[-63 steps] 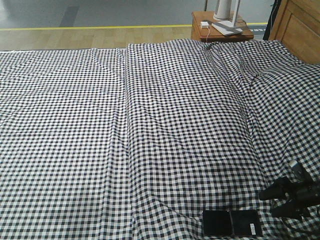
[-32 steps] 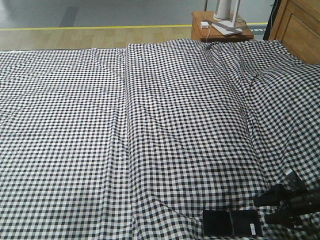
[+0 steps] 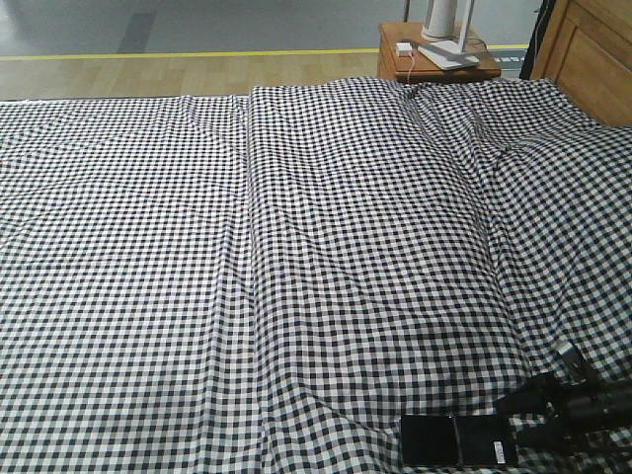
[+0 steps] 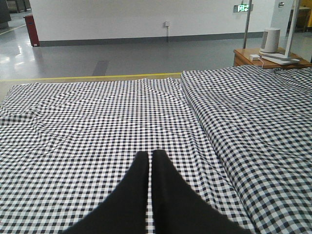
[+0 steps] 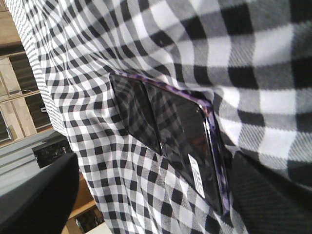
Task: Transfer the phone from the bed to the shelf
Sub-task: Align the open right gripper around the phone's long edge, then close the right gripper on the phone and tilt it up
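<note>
The phone [image 3: 458,440], a glossy black slab with a seam and a white barcode sticker, lies flat on the bed [image 3: 296,247] near its front edge. In the right wrist view the phone [image 5: 170,126] shows a purplish edge against the gingham sheet [image 5: 243,58]. My right gripper [image 3: 513,419] is open just right of the phone, low over the sheet. One finger [image 5: 265,195] is close to the phone's edge and the other finger [image 5: 34,195] stands far off. My left gripper [image 4: 150,156] is shut and empty above the sheet [image 4: 97,112]. I cannot make out the shelf.
A reddish-brown nightstand [image 3: 434,61] with white devices stands beyond the bed's far right corner. A wooden headboard [image 3: 592,59] runs along the right. The sheet bulges in a long ridge [image 3: 494,197] on the right. Grey floor with a yellow line [image 3: 197,53] lies beyond.
My right gripper has come down and to the left, from above the sheet to right beside the phone's right edge. The phone and the left gripper have not moved.
</note>
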Robot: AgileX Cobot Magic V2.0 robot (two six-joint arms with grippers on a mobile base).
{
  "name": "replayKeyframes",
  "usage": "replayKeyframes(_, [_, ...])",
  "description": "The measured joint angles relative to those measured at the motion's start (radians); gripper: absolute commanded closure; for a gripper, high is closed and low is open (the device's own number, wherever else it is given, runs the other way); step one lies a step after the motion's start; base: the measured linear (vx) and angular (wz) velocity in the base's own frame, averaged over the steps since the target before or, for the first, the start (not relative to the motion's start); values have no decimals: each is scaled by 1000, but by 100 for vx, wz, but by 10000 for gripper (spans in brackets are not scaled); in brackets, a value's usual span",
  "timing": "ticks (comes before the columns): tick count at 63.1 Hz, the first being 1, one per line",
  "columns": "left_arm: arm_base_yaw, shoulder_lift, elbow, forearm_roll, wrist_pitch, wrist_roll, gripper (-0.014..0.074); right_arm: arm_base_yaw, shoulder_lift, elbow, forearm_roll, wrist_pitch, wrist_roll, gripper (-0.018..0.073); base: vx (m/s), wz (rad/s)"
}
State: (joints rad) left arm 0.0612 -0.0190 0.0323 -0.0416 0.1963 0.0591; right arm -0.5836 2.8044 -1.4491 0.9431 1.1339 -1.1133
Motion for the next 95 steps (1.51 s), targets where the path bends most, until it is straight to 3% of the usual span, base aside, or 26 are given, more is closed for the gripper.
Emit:
replayKeyframes(40, [0, 0, 0, 0, 0, 0, 595, 68, 35, -4, 39, -22, -35, -35, 0, 0])
replayKeyframes(75, [0, 0, 0, 0, 0, 0, 595, 248, 70, -5, 93, -16, -61, -27, 0, 0])
replayKeyframes(85, [0, 0, 0, 0, 0, 0, 595, 256, 70, -5, 100, -6, -64, 39, 0, 0])
replayKeyframes(95, [0, 0, 0, 0, 0, 0, 595, 256, 70, -5, 113, -6, -64, 202, 0, 0])
